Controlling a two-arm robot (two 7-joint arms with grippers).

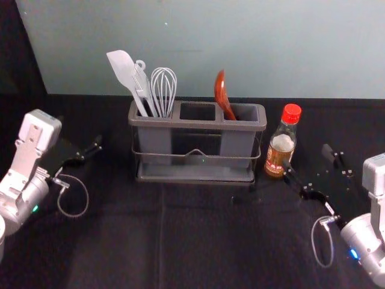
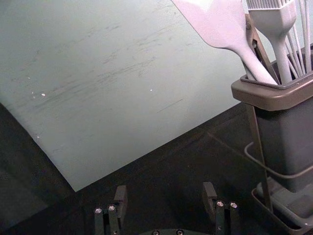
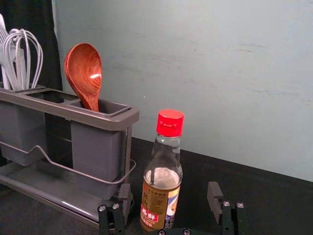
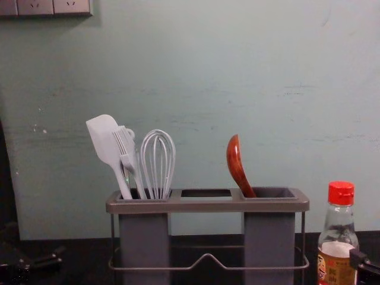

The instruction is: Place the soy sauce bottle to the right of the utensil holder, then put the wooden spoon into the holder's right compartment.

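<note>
Right claw point(image 1: 306, 156), spread, soy sauce bottle point(image 3: 161, 196) upright just beside its inner finger point(image 3: 124, 196); left claw point(image 2: 165, 190), spread, to the left of the utensil holder point(image 1: 198, 124); hazard, I judge: bottle toppled by that finger if I back out crookedly.

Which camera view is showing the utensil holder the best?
The head view: the utensil holder appears whole, from rim to base. The chest view gives its front, base cut off; the right wrist view, its right part close up; the left wrist view, its left end.
</note>
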